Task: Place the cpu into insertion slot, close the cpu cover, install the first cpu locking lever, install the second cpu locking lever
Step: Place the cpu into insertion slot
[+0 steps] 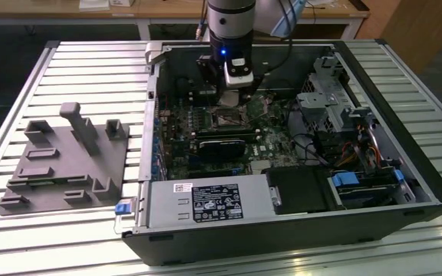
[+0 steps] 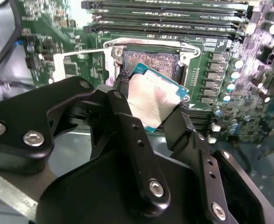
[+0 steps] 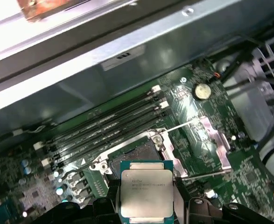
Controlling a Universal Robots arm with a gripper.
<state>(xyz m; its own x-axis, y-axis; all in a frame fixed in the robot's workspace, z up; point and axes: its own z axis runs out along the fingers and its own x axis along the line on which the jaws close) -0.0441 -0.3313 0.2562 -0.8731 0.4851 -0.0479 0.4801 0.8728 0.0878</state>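
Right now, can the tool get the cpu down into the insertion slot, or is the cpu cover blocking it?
Probably yes. The tool grips the cpu near the insertion slot, whose centre lies bare; the cpu cover is swung aside.

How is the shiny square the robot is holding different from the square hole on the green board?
The cpu has a pale silvery top; the insertion slot has a dark centre. The cpu is held in the gripper, off the board; the insertion slot sits in the board, empty. Both are square and nearly the same size.
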